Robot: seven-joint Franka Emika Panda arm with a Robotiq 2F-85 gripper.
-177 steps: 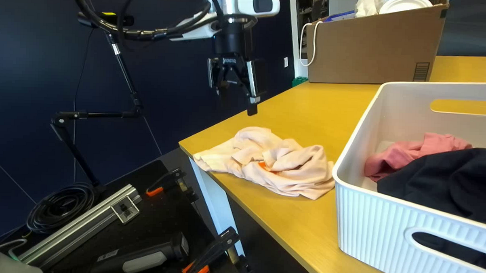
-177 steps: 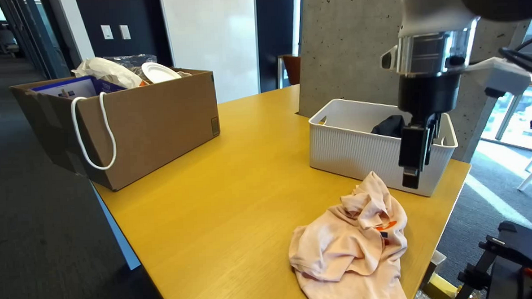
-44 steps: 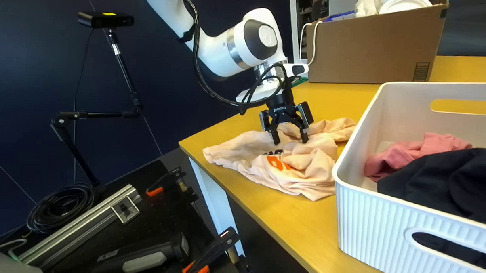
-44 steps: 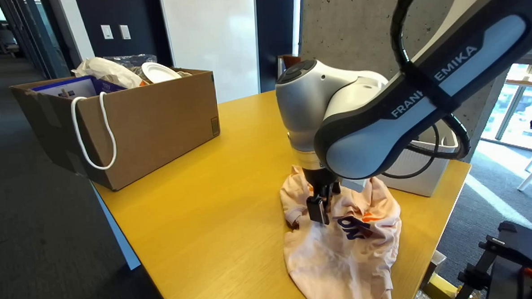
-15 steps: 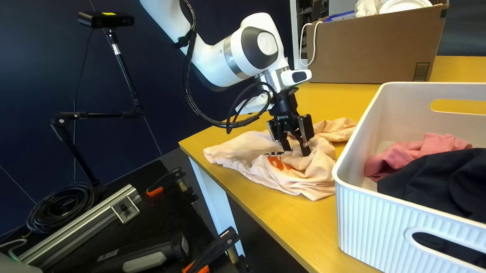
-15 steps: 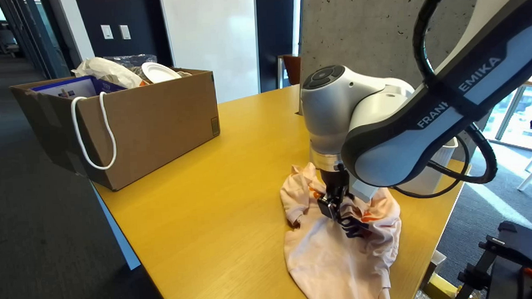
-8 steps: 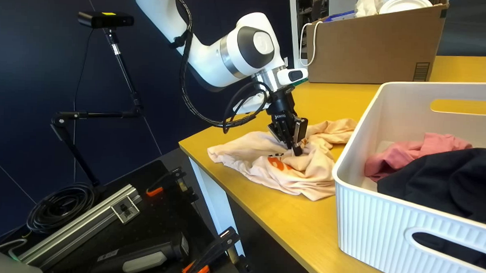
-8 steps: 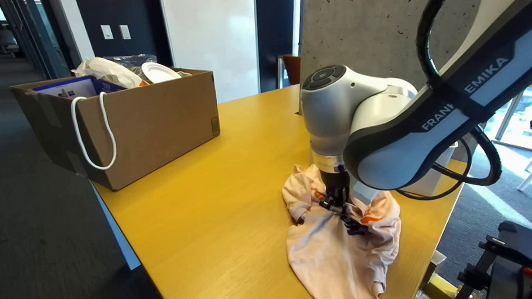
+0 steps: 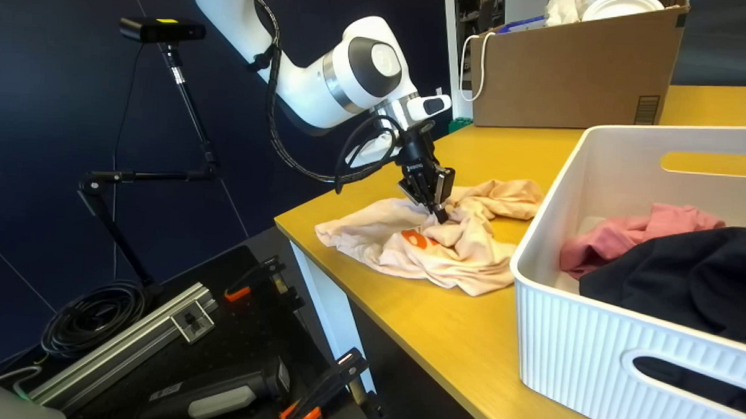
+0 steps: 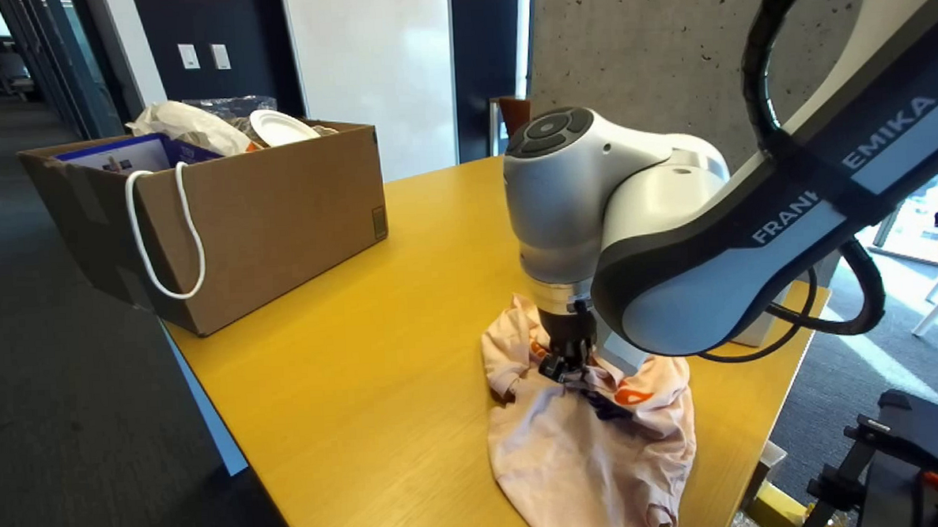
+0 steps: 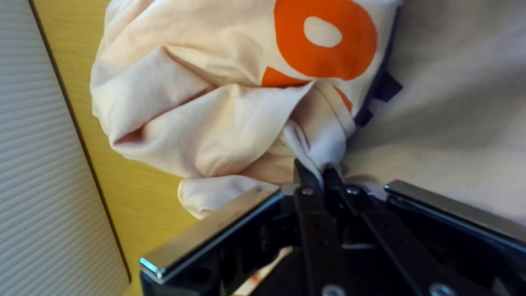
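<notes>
Gripper [image 11: 318, 174] pinching a fold of peach cloth [image 11: 230, 123] now, orange lettering [image 11: 359, 45] half lost in creases (can't read it!), white bin [image 9: 576, 347] cut off in an exterior view!

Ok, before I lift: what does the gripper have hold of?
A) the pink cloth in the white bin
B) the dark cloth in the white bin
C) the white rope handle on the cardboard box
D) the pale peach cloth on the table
D: in the wrist view the gripper is closed with a fold of the pale peach cloth pinched between its fingertips.
</notes>
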